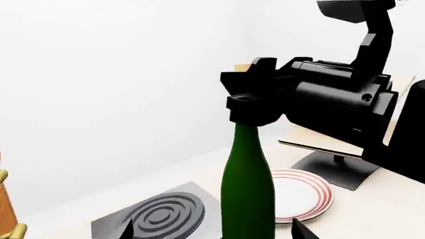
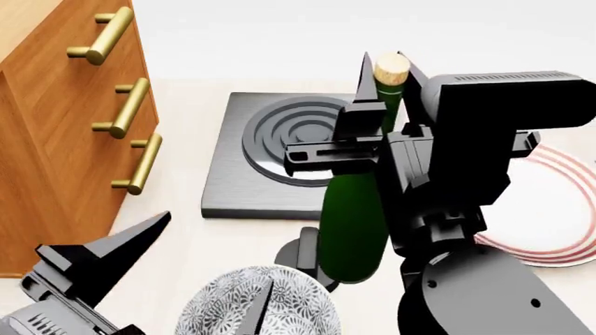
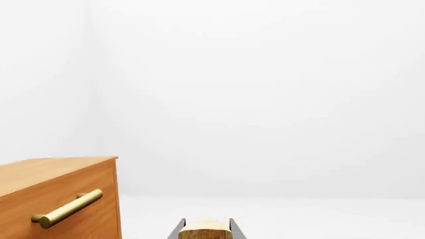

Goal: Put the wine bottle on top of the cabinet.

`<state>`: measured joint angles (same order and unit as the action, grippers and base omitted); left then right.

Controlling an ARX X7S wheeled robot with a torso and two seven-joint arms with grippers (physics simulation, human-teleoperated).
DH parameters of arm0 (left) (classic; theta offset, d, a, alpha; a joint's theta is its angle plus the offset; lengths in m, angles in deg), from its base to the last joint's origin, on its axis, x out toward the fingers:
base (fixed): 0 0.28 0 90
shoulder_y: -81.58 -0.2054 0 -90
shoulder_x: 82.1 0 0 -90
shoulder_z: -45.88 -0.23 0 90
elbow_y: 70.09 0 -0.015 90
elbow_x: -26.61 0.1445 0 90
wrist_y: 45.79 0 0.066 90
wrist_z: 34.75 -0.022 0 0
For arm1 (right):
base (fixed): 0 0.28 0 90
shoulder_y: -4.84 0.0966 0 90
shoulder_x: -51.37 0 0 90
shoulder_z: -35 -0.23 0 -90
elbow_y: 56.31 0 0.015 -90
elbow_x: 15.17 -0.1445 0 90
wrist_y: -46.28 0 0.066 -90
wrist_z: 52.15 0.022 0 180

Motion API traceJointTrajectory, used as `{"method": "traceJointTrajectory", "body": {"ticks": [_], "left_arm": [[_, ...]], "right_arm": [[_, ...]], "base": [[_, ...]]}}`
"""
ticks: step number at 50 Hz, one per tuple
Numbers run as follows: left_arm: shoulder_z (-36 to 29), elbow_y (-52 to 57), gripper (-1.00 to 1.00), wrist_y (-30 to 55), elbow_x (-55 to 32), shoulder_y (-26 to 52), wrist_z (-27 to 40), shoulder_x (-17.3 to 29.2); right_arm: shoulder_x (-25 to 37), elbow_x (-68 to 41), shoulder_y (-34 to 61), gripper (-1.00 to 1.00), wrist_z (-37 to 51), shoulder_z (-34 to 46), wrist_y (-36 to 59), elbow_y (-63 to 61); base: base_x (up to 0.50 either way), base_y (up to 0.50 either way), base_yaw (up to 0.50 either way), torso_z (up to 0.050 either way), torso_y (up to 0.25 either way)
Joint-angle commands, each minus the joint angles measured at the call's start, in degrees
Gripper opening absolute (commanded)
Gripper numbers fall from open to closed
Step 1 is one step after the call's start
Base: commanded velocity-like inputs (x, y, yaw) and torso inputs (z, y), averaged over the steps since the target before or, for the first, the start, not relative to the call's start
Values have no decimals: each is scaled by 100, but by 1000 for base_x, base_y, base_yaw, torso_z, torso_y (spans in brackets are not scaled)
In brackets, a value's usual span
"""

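the right gripper (image 2: 373, 105) clamps the wine bottle (image 2: 354, 216) high at its neck, holding it upright (cork clear) above the counter so it can rise to the cabinet (image 2: 56, 160) nearby. the left gripper (image 2: 200, 269) hangs spread wide, holding nothing.

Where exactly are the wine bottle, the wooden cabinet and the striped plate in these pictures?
wine bottle (image 1: 247, 189): left wrist view, on its green body.
cabinet (image 2: 47, 139): head view, on its orange-brown drawer front.
striped plate (image 1: 302, 194): left wrist view, on its white middle.
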<state>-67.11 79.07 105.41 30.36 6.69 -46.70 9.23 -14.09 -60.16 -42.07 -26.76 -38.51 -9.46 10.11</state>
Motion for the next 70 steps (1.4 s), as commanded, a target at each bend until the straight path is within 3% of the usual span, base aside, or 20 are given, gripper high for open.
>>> {"method": "traceJointTrajectory", "body": {"ticks": [1, 11, 16, 44, 70], "left_arm": [[-402, -117, 100, 892, -428, 717, -211, 22], [-481, -616, 100, 881, -741, 1077, -208, 27], [-539, -1128, 100, 488, -924, 1127, -359, 98], [-613, -3319, 100, -456, -1478, 2161, 106, -26], [-780, -4760, 100, -1435, -1993, 2357, 546, 28]], "right_arm": [[-41, 156, 33, -100, -83, 64, -16, -43], [-22, 92, 21, -100, -50, 55, 11, -121], [-21, 20, 79, -100, -7, 68, 95, -226], [20, -13, -22, -100, -75, 86, -23, -249], [87, -88, -44, -100, -42, 69, -29, -366]], "base": [[0, 0, 0, 0, 0], [0, 0, 0, 0, 1], [0, 0, 0, 0, 0], [0, 0, 0, 0, 1], [0, 0, 0, 1, 1]]}}
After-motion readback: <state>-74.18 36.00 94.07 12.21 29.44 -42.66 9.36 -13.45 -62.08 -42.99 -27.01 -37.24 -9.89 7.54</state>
